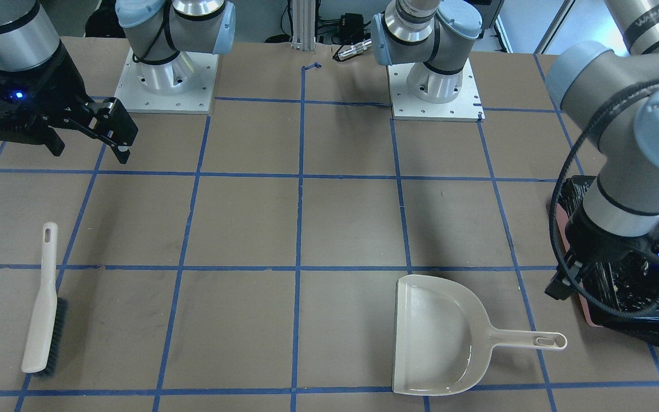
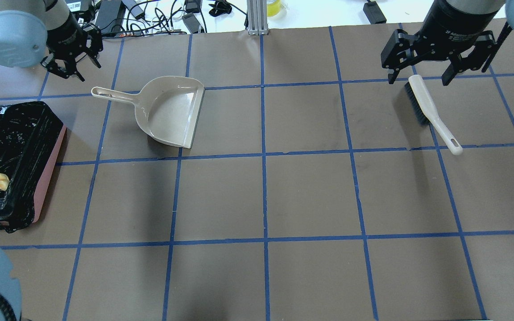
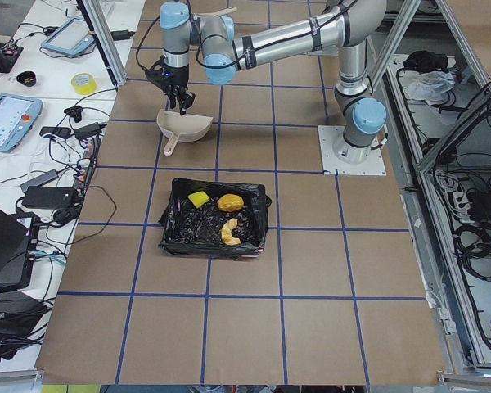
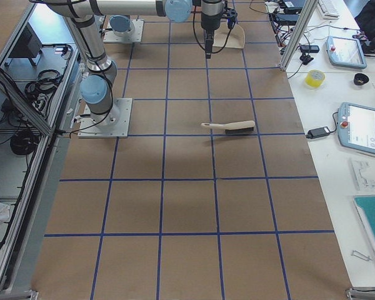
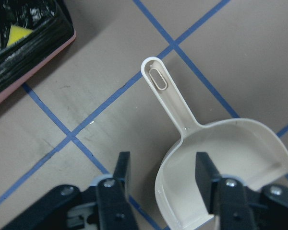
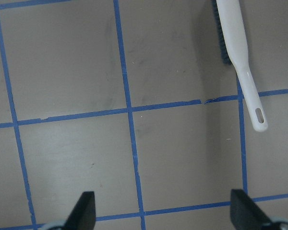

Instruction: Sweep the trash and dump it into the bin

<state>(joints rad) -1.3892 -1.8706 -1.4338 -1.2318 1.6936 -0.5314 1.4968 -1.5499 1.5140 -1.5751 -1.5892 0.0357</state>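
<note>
Altogether three trash items [image 3: 230, 202] inside one bin [image 2: 48, 178]

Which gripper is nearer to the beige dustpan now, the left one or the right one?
Left. The left gripper hangs open well above the dustpan, where its handle joins the pan. The right gripper is far across the table, open above the brush.

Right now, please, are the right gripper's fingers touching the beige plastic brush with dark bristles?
Apart. The front-facing view shows bare table between the right gripper and the beige brush.
</note>
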